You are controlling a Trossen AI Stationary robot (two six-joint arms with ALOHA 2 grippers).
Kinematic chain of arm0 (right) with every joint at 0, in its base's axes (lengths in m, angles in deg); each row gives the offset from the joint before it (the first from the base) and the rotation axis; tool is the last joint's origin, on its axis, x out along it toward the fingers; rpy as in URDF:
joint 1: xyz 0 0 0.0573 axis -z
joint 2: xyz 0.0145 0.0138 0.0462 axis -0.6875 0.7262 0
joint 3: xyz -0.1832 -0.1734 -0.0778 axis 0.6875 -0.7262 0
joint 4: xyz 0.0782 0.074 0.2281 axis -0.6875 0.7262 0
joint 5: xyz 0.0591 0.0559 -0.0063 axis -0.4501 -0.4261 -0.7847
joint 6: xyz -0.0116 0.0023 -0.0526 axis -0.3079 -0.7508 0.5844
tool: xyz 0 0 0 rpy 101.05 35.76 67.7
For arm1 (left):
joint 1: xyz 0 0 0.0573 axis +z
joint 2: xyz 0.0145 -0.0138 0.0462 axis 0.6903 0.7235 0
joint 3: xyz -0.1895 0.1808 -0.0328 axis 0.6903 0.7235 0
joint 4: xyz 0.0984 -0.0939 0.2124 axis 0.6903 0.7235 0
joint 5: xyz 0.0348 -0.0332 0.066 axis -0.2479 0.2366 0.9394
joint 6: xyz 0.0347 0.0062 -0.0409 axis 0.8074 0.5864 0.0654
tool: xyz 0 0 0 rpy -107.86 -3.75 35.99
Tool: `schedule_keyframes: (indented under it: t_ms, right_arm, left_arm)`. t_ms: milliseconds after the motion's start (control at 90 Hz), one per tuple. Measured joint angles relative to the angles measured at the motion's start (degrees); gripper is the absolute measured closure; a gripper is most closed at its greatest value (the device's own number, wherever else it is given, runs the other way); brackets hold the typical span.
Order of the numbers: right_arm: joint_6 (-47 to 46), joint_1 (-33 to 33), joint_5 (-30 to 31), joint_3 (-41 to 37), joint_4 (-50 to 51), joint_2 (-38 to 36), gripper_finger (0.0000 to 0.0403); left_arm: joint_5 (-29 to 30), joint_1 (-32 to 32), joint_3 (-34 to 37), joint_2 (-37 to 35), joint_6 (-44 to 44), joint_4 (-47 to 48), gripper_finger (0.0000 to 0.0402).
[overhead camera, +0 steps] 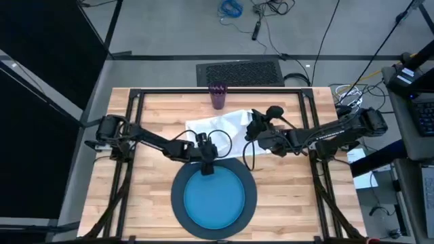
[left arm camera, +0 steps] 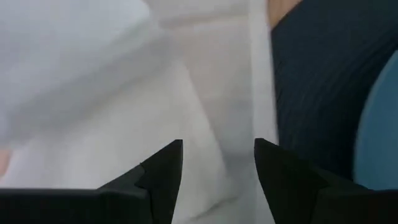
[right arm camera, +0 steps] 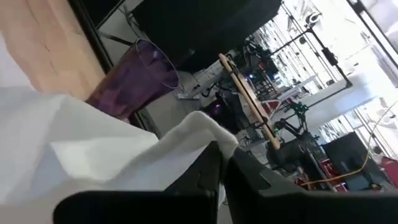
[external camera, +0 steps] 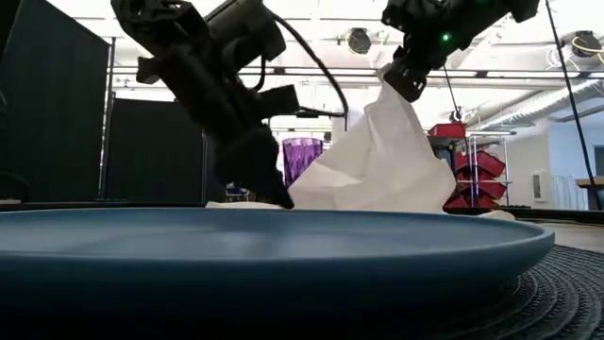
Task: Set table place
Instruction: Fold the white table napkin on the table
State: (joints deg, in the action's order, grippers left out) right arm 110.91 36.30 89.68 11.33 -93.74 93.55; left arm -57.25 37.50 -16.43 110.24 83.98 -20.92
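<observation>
A blue plate [overhead camera: 213, 200] lies on a dark grey round charger [overhead camera: 178, 203] at the table's near middle. Behind them lies a white napkin [overhead camera: 215, 127], and a purple cup [overhead camera: 218, 95] stands upright at the far edge. My right gripper [right arm camera: 225, 167] is shut on the napkin's right part and holds it up as a peak [external camera: 392, 113]. My left gripper [left arm camera: 217, 177] is open and points down. It is low over the napkin's near edge, right beside the charger's far rim [left arm camera: 311, 93]. My left gripper has its open fingers [left arm camera: 165, 180] down at the napkin's near part [left arm camera: 211, 149], from above; whether they touch the cloth I cannot tell. My right gripper pinches a raised fold or corner of the napkin [right arm camera: 208, 134] between its two fingers. That part is lifted, and the cloth hangs down in a slack tent to its lower part [external camera: 368, 194], which lies on the table.
Bare wood [overhead camera: 135, 196] lies to the left and right of the charger. The table's black frame [overhead camera: 217, 90] runs along the far edge by the cup. A keyboard [overhead camera: 239, 72] and cables lie beyond the table.
</observation>
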Motion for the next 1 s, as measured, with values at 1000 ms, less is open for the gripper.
schedule_keyframes:
  t_ms: [1000]
  right_arm:
    - [-0.6, -0.1, -1.7, 0.0, -0.1, 0.0, 0.0403]
  left_arm:
    - [-0.6, 1.6, 0.0, 0.3, 0.1, 4.3, 0.0219]
